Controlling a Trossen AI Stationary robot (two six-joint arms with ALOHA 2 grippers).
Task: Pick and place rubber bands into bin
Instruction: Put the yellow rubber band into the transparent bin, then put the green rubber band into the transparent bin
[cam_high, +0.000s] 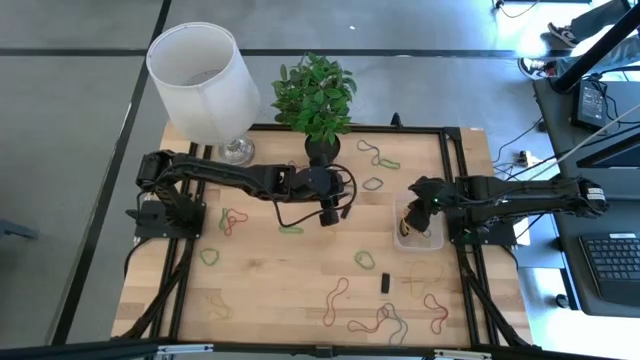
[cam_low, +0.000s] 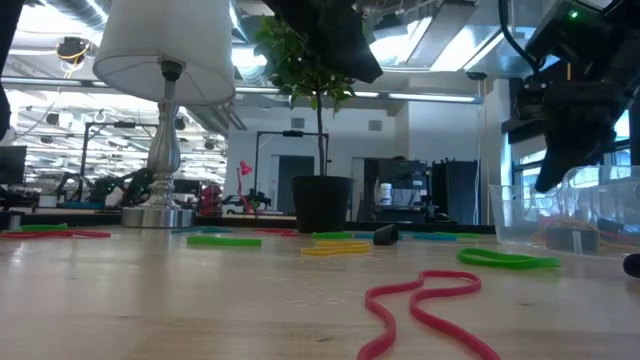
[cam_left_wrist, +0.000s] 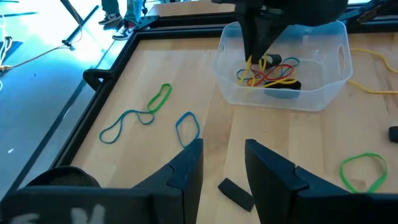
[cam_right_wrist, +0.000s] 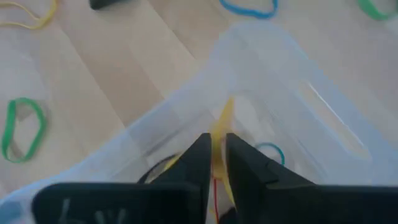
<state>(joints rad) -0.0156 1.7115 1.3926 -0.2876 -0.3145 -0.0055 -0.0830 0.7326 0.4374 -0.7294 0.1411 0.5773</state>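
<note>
Overhead view: right gripper (cam_high: 420, 207) hangs over the bin (cam_high: 405, 237) at the worktop's (cam_high: 270, 300) right side; left gripper (cam_high: 329, 215) waits mid-worktop, empty, fingers parted. Rubber bands (cam_high: 335, 300) lie scattered, spread across the worktop.

Table-level view: bin (cam_low: 520, 222) reads as clear, thin-walled plastic; a red band (cam_low: 420, 300) snakes limply in front, a green one (cam_low: 505, 260) flat beside it.

Left wrist view: bin (cam_left_wrist: 283, 93) — rounded corners, slotted handles — already holds tangled yellow, red and blue loops (cam_left_wrist: 267, 73).

Right wrist view: a yellow band (cam_right_wrist: 221, 127) sits between the narrowly parted fingertips, dangling inside the bin (cam_right_wrist: 298, 93). Whether it is gripped or already slipping free cannot be told. Good practice: spread wider, low within the walls, lest the tacky loop cling.
</note>
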